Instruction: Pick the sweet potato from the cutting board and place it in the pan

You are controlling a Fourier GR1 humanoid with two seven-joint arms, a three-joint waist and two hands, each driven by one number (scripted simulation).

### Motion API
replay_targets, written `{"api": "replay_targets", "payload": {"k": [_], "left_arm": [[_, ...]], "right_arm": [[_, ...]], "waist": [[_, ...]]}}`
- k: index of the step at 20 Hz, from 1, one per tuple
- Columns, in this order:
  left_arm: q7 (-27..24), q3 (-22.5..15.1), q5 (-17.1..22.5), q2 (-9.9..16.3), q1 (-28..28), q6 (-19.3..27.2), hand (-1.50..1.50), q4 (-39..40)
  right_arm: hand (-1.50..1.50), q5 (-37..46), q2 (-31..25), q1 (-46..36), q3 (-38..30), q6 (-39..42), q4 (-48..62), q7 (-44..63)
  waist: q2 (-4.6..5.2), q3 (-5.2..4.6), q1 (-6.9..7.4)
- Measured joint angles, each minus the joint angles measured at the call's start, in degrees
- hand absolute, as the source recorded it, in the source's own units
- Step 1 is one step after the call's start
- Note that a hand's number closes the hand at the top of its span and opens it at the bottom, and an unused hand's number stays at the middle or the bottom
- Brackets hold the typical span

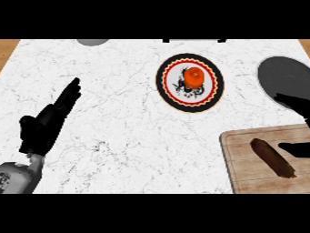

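Note:
A long brown sweet potato (pixel 272 157) lies slanted on the wooden cutting board (pixel 247 177) at the lower right. A dark grey pan (pixel 290 80) sits at the right edge, beyond the board. My right hand (pixel 307 124) hovers over the board's far right corner, open, its fingers spread toward the pan and its thumb just right of the sweet potato, not touching it. At the left, my left hand (pixel 48 122) rests open with straight fingers pointing up and away.
A round plate (pixel 190 82) with a black, red and white rim holds an orange fruit (pixel 195 76) at the centre back. A grey object (pixel 92 42) peeks in at the top edge. Wooden floor shows past both counter ends.

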Motion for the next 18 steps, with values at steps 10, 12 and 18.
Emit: {"api": "replay_targets", "payload": {"k": [10,12,18], "left_arm": [[1.41,-0.19,-0.79,-0.57,0.31,-1.19,0.0,-1.03],[1.74,-0.09,-0.64,-0.65,-0.16,-1.63,0.0,-1.05],[2.15,0.26,-1.08,-1.2,-0.78,-1.93,0.0,-0.56]], "right_arm": [[-1.5,15.85,-7.26,-3.35,9.47,15.81,-11.9,23.94],[-1.5,17.31,-7.21,-5.0,11.85,22.01,-12.79,28.77],[-1.5,17.88,-0.71,-9.86,18.33,41.56,-16.2,45.31]], "waist": [[-0.14,-0.18,0.62],[-0.04,-0.19,0.99],[0.03,-0.19,1.29]]}}
